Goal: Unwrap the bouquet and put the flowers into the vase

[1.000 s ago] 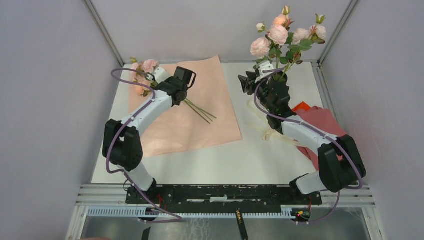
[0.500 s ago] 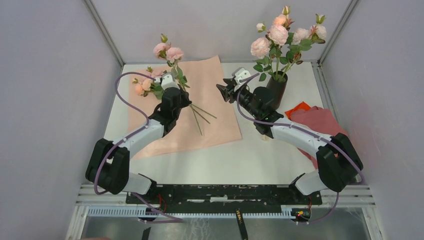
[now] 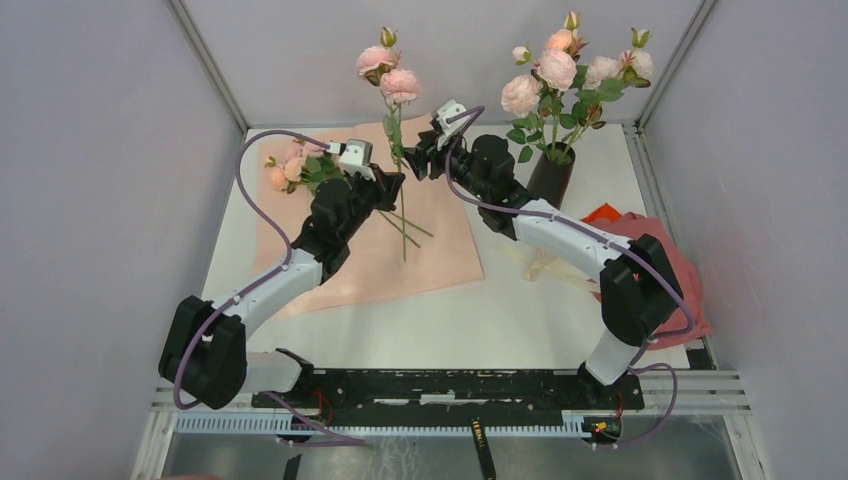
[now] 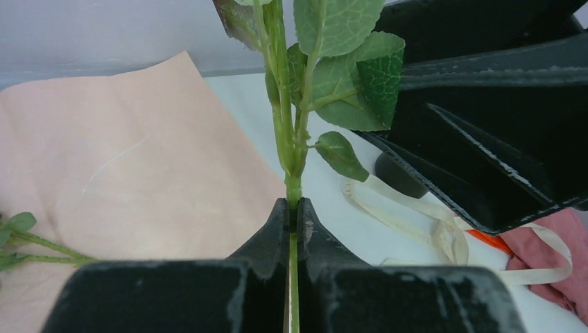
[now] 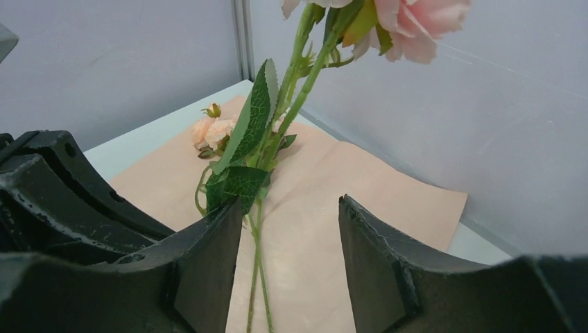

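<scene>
Left pincer (image 4: 292, 208) clamped on one rose stem (image 4: 281, 118), upright above the pink paper (image 3: 440, 240). Right pincer (image 5: 290, 229) gaping, empty, just beside that stem. Farther back, vase (image 3: 550, 175) near table's (image 3: 450, 320) far right edge, flowers (image 3: 560, 70) inside, well apart from stem.

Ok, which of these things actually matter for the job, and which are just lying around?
Job: rose stem pinched in left gripper; open right gripper beside it; loose roses on the wrapping paper; black vase, already holding flowers.
Lying about: cream ribbon; pink-red cloth with orange piece.
</scene>
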Tool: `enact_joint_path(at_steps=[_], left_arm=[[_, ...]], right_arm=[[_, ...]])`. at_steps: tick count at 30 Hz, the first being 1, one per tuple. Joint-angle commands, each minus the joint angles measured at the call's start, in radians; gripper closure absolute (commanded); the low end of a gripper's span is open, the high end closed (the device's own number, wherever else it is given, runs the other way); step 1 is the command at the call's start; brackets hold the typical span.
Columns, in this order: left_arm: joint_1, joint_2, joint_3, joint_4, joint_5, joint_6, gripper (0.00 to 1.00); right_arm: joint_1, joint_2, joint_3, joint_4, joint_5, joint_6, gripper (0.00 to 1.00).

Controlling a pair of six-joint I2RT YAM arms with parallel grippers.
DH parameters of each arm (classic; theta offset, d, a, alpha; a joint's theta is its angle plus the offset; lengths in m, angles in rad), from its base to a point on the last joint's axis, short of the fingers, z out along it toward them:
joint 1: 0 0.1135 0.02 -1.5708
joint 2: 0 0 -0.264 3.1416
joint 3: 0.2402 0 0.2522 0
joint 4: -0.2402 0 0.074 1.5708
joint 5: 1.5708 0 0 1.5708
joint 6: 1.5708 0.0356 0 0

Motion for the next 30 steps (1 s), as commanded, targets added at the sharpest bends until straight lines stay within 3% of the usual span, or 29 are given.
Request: enact_joint_path(at_steps=[1, 21, 22, 26, 29, 30], left_arm=[[-0.004, -0.036, 0.019, 0.048, 0.038, 0.093, 0.98], [-0.034, -0.014, 0.038, 0.031, 0.056, 0.106, 0.98], [-0.036, -0.012, 0.039, 0.03, 0.055, 0.109, 0.98], [-0.04, -0.022, 0.035, 0.029, 0.02, 0.108, 0.98], [-0.041, -0.02, 0.045, 0.01, -0.004, 0.113, 0.98], [-0.041, -0.017, 0.048, 0.006, -0.009, 0.115, 0.98]], right_arm=[[0.006, 0.024, 0.057, -0.003, -0.047, 0.054, 0.4], [0.021, 0.142, 0.146, 0.031, -0.146, 0.162, 0.41], [0.02, 0.151, 0.153, 0.033, -0.152, 0.17, 0.43], [0.021, 0.141, 0.143, 0.041, -0.15, 0.173, 0.68], [0.021, 0.12, 0.134, 0.038, -0.146, 0.162, 0.71], [0.02, 0.115, 0.134, 0.034, -0.148, 0.159, 0.66]])
